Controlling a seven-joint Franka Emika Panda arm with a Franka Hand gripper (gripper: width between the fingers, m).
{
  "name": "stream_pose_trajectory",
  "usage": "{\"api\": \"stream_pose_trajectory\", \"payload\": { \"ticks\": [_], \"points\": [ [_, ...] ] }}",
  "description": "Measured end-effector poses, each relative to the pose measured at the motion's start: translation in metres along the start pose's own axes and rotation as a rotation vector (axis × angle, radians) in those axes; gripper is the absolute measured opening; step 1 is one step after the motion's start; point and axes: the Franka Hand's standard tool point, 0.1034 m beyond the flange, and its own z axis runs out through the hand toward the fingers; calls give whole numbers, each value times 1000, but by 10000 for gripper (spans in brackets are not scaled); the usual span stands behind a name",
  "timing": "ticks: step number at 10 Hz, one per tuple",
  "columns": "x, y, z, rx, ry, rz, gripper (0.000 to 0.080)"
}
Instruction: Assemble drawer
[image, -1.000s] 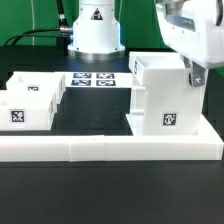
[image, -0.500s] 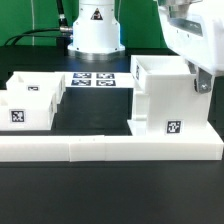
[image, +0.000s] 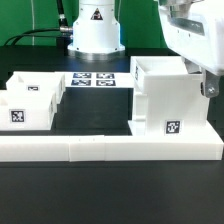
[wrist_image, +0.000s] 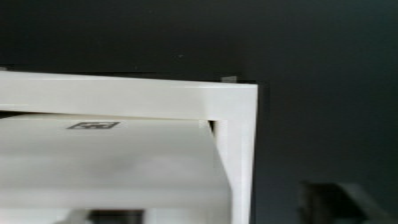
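Note:
The drawer's big white housing (image: 165, 98) stands upright at the exterior view's right, its front foot against the L-shaped border bar (image: 100, 150). Two open-topped trays (image: 32, 100) sit together at the left. My gripper (image: 208, 88) is at the housing's upper right edge. In the wrist view the housing's wall (wrist_image: 228, 140) runs between my two dark, blurred fingertips (wrist_image: 338, 205), which stand wide apart on either side of it, and my gripper (wrist_image: 226, 212) is open astride that wall. The trays' knobs are hidden.
The marker board (image: 95, 80) lies at the back middle, in front of the arm's base (image: 95, 30). The border bar runs along the front and turns up at the right end (image: 212, 135). Black tabletop lies between trays and housing.
The housing has shifted toward the front and the exterior view's right and now sits lower against the bar. My gripper has moved slightly right and toward the front along its right edge.

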Motion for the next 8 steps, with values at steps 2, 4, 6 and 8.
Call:
{"api": "stream_pose_trajectory", "payload": {
  "ticks": [2,4,6,8],
  "points": [
    [0,0,0,2,0,-2,618],
    [0,0,-1,3,0,-22,643],
    [-2,19,-24,-35,-15,-214,648],
    [3,30,-35,-56,-27,-323,649]
  ]
}}
